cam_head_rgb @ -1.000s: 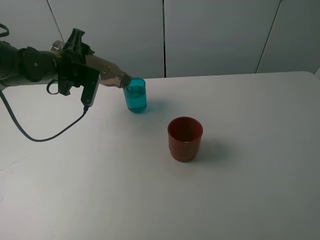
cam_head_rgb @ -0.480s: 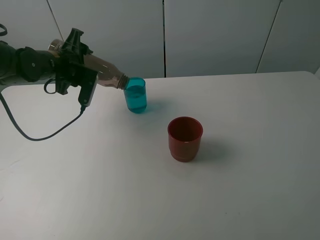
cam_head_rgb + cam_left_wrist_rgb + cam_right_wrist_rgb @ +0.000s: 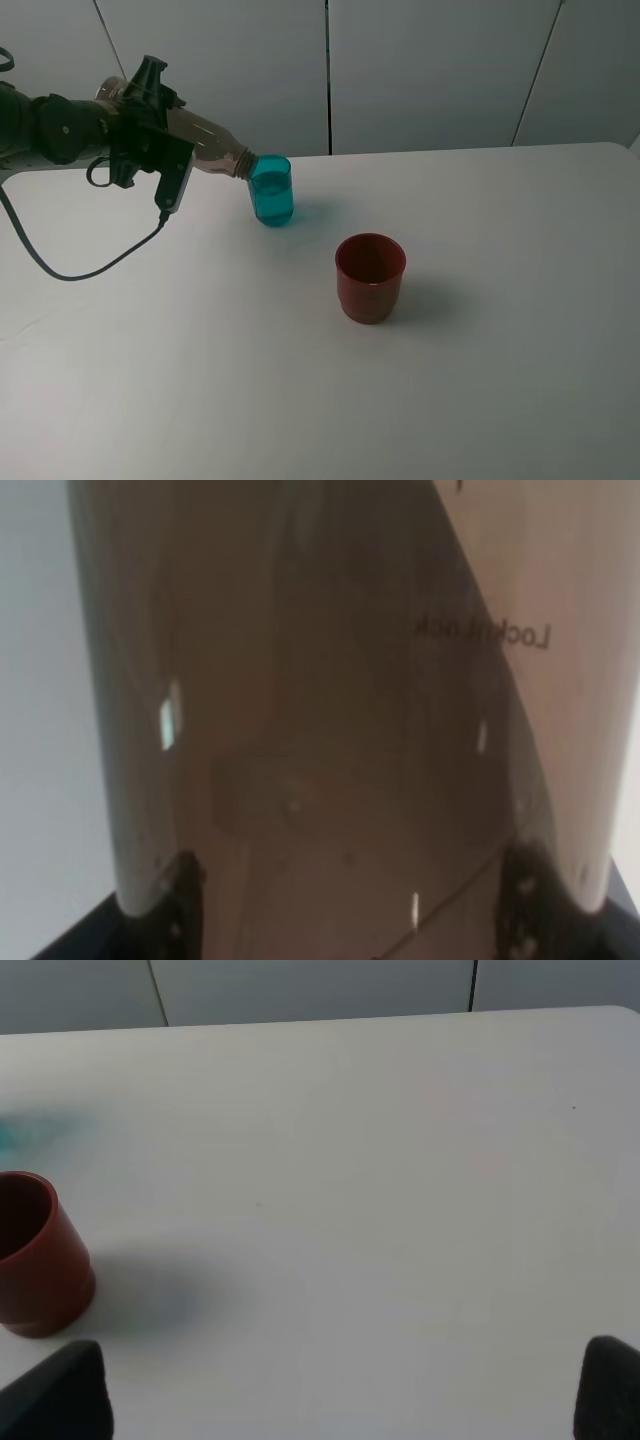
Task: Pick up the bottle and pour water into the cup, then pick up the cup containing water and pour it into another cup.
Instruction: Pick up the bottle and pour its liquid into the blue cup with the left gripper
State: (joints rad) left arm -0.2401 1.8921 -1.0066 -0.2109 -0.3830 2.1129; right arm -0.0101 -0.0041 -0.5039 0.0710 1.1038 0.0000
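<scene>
Clamped between the 2 fingers of the left gripper: bottle, neck tipped onto the cup rim. Right gripper spread wide, empty.

Left tool gripping bottle, right tool spread

tilted clear brownish plastic bottle blocks rim of teal plastic tumbler from left, squat dark red plastic cup apart, open all round
</scene>
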